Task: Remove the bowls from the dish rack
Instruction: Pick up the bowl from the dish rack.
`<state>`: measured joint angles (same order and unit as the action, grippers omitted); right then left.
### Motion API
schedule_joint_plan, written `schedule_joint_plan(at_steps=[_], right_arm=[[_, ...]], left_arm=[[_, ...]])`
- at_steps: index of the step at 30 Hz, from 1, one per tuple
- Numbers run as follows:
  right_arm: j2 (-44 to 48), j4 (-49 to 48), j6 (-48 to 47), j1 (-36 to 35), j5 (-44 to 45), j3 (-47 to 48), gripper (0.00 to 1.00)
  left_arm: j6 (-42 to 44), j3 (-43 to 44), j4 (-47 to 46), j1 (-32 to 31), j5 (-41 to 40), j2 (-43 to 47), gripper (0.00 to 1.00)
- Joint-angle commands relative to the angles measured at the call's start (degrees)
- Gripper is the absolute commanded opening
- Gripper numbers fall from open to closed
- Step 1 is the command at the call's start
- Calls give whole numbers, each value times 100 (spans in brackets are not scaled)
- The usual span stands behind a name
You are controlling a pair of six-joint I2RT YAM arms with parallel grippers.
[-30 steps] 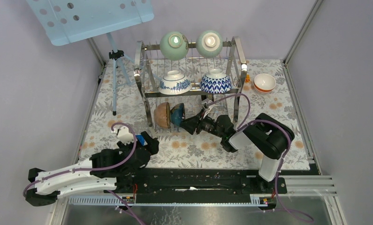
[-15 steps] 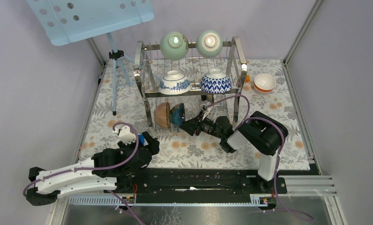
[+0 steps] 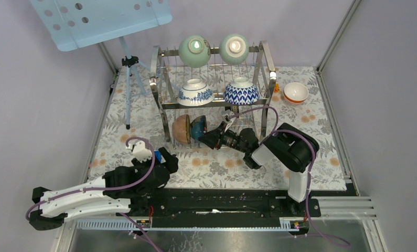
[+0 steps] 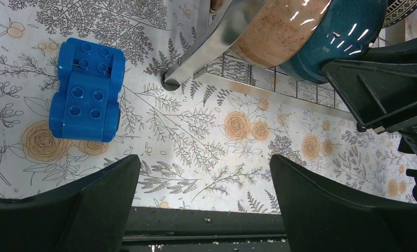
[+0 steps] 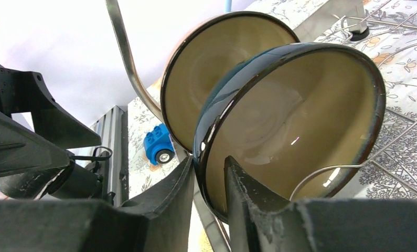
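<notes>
Floral-print bench [image 3: 321, 121] inside pale lilac walls. Pale blue perforated stand [image 3: 101, 21] on a tripod at 11 o'clock.

Dish rack [image 3: 161, 79] sits at 12 o'clock of the bench, three tiers, steel wire.
- Top tier: two pale green bowls, one at the left [image 3: 194, 50] and one at the right [image 3: 234, 49], both tipped on edge.
- Middle tier: two blue-and-white bowls, left [image 3: 195, 92] and right [image 3: 241, 91], both upside down.
- Bottom tier, at the rack's 7 o'clock corner: brown bowl [image 3: 181, 129] and dark teal bowl [image 3: 198, 127] standing on edge, nested close, with the teal one to the right of the brown.
- Orange-white bowl [image 3: 296, 92] is out of the rack, upright on the bench at 2 o'clock, just beside the rack's right frame.

Right gripper [image 5: 206, 165] is at the teal bowl. Its fingers straddle the rim at the bowl's lower edge, one inside the cream interior and one outside. Jaws stand narrow, with the rim in the gap. Cannot tell whether they press on it. The bowl rests against the rack wires.

Left gripper [image 4: 203, 163] is low at 7 o'clock of the bench, jaws spread wide, holding nothing, floral bench below. Blue toy block [image 4: 86, 89] lies on the bench just at its 10 o'clock, near the rack's front left foot.
</notes>
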<state>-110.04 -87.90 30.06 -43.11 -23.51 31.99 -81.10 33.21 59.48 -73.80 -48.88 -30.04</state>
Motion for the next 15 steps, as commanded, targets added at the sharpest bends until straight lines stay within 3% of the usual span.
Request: schedule_joint_plan(at_steps=[1, 9, 15], right_arm=[[-155, -216, 99, 12, -150, 206, 30], [-262, -568, 384, 13, -187, 175, 11], [-350, -781, 525, 21, -194, 128, 3]], left_arm=[[-105, 27, 16, 6, -95, 31, 99], [-134, -8, 19, 6, -105, 104, 99], [-125, -13, 24, 6, -102, 104, 99]])
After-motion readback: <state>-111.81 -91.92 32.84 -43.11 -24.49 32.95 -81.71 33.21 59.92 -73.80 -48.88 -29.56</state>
